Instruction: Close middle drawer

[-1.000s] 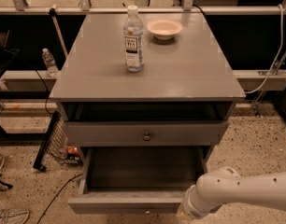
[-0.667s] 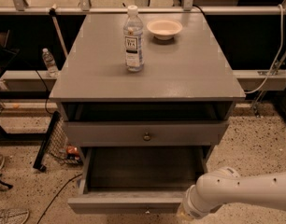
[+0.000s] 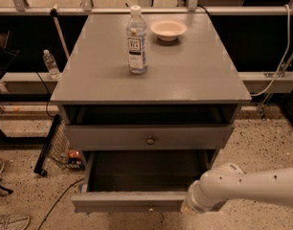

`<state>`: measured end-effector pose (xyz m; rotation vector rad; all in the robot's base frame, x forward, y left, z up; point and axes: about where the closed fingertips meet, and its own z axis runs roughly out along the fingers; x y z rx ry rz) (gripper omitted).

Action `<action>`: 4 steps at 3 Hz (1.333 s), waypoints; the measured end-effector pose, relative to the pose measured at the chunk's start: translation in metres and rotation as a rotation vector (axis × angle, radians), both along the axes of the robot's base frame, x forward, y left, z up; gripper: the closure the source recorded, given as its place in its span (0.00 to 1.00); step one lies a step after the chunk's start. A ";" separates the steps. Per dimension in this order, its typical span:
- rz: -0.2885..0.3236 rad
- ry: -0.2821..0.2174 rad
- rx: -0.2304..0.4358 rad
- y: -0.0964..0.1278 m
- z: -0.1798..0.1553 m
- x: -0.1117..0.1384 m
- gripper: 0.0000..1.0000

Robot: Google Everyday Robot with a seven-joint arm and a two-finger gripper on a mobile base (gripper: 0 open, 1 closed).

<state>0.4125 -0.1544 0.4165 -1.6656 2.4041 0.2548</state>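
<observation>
The middle drawer (image 3: 132,201) is pulled far out of the grey cabinet. Its empty dark inside faces up, and its flat front sits near the bottom edge of the view. A small knob shows at the centre of that front's lower edge. The top drawer (image 3: 150,137), with its round knob, sits above it and is nearly shut. My gripper (image 3: 188,207) is at the end of the white arm (image 3: 247,186), which comes in from the lower right. It sits against the right end of the middle drawer's front. The lowest drawer is hidden.
A water bottle (image 3: 137,40) and a white bowl (image 3: 168,29) stand on the cabinet top (image 3: 194,75). On the floor at left are a black rack (image 3: 48,145), cables, a small bottle (image 3: 50,63) and a shoe. A metal rail runs behind.
</observation>
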 end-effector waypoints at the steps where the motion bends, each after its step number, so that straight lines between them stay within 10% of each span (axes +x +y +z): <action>1: 0.032 -0.108 -0.008 -0.008 0.003 0.059 1.00; 4: 0.039 -0.129 -0.028 -0.017 -0.011 0.088 1.00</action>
